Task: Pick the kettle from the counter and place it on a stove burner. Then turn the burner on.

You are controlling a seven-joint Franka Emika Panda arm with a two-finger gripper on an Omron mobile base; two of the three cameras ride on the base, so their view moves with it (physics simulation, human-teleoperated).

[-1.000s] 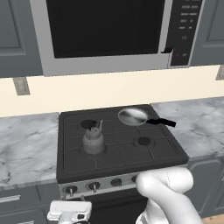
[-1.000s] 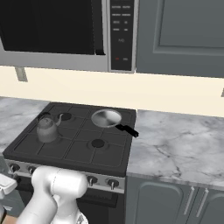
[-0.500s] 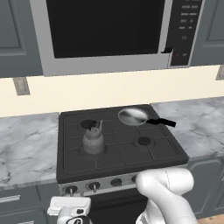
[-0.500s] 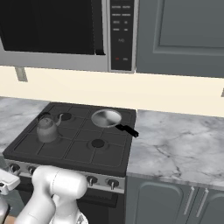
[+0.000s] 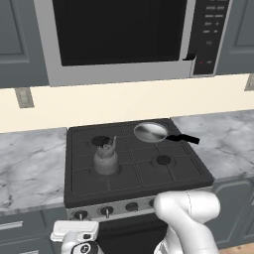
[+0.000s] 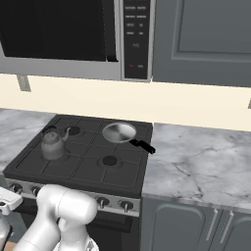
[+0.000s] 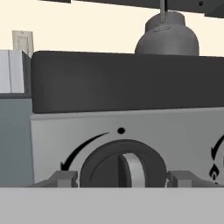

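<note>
While the small squat grey metal kettle (image 5: 105, 158) sits on the front-left round black stove burner (image 5: 105, 170), off the white-and-grey marble counter (image 5: 30, 163), I note the white two-finger gripper (image 5: 74, 231) further forward than a second ago. Its fingertips (image 7: 65, 177) now flank the leftmost round dark knob (image 7: 122, 164), spread, not yet clamped. No legible text; only arrow and flame marks.

left base view from behind-left of the arm, looking forward and down at the stove (image 5: 134, 163), right base view same stove (image 6: 83, 157) from behind-right, both sharing kettle (image 5: 105, 158) and pan (image 6: 119, 132), hand view very close, level, facing the knob (image 7: 123, 165) just ahead of the claw
</note>
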